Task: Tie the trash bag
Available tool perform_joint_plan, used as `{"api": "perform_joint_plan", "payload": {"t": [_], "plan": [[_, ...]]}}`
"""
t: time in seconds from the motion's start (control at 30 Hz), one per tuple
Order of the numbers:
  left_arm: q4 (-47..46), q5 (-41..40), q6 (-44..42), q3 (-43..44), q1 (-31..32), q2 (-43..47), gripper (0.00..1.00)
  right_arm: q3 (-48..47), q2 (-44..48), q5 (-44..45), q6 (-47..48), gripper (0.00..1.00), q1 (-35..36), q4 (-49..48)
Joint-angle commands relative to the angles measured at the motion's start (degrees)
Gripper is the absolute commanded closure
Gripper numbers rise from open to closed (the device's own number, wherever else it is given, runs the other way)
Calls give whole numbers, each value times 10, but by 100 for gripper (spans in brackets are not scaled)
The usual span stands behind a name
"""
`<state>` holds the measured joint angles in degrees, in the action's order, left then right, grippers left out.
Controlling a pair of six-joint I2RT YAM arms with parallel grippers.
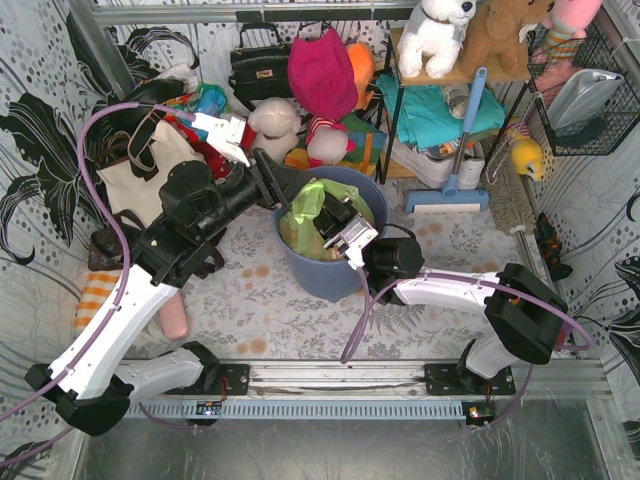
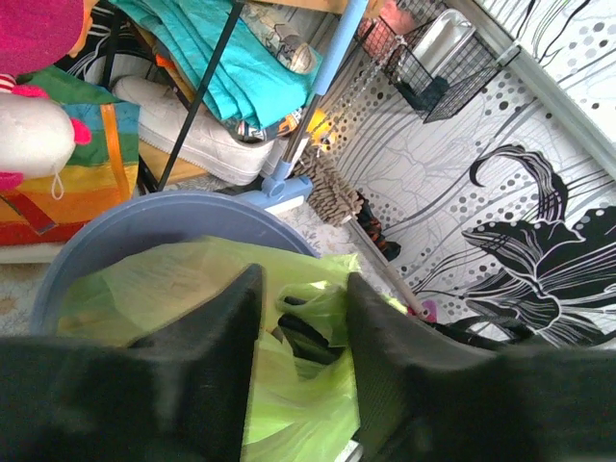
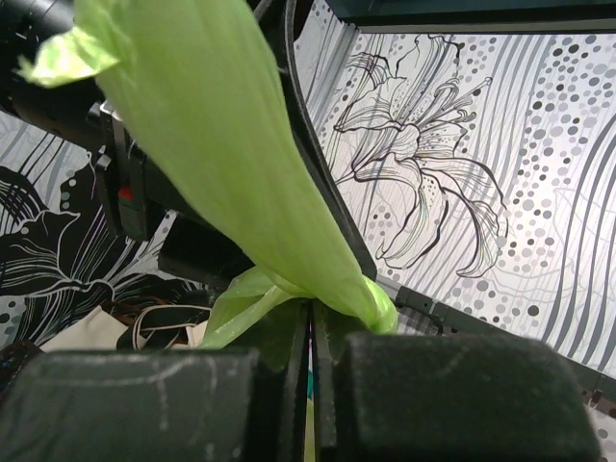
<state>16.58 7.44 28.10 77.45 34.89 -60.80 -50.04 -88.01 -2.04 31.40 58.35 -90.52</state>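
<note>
The light-green trash bag (image 1: 303, 207) sits in the blue-grey round bin (image 1: 330, 275), with its top gathered upward. My left gripper (image 1: 288, 198) reaches in from the left over the bin's rim. In the left wrist view its jaws (image 2: 303, 284) stand apart with loose bag film (image 2: 289, 385) and a handle loop between them, over the bin (image 2: 144, 214). My right gripper (image 1: 338, 228) is over the bin from the right. In the right wrist view it (image 3: 313, 313) is shut on a twisted strand of the bag (image 3: 221, 125) that stretches up and away, taut.
A cream tote bag (image 1: 140, 170) stands at the left, plush toys (image 1: 322, 70) and a black handbag (image 1: 258, 65) behind the bin. A shelf with teal cloth (image 1: 440, 110), a blue-handled brush (image 1: 455, 190) and a wire basket (image 1: 585, 90) are at the right. An orange striped cloth (image 1: 95, 300) lies front left.
</note>
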Motion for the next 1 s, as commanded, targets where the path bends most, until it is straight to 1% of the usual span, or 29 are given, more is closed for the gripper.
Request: {"api": "perform_joint_plan", "payload": {"t": [0.0, 0.17, 0.23, 0.27, 0.3, 0.4, 0.5, 0.57, 0.67, 0.77, 0.97], "plan": [[-26, -7, -14, 5, 3, 6, 59, -9, 13, -12, 13, 100, -1, -69], [-45, 19, -15, 3, 3, 9, 87, -9, 12, -11, 12, 100, -1, -69], [-58, 27, -17, 2, 3, 9, 94, -8, 13, -10, 11, 100, -1, -69], [-66, 28, -20, 1, 3, 10, 96, -6, 14, -9, 10, 100, -1, -69], [-75, 28, -22, 0, 3, 10, 97, -3, 15, -7, 9, 100, -1, -69], [-106, 29, -37, -5, 3, 14, 99, 12, 25, 2, -1, 87, 0, -69], [-153, 42, -55, -11, 3, 20, 99, 39, 52, 12, -15, 76, 1, -69], [-183, 62, -68, -12, 3, 18, 99, 64, 75, 8, -25, 71, 2, -68], [-212, 95, -84, -15, 3, 13, 99, 97, 114, -4, -36, 66, 4, -61], [-244, 122, -88, -28, 3, 10, 99, 115, 154, -26, -34, 60, 5, -20], [-285, 172, -89, -51, 3, 9, 99, 92, 176, -69, 5, 49, 8, 46]]}}
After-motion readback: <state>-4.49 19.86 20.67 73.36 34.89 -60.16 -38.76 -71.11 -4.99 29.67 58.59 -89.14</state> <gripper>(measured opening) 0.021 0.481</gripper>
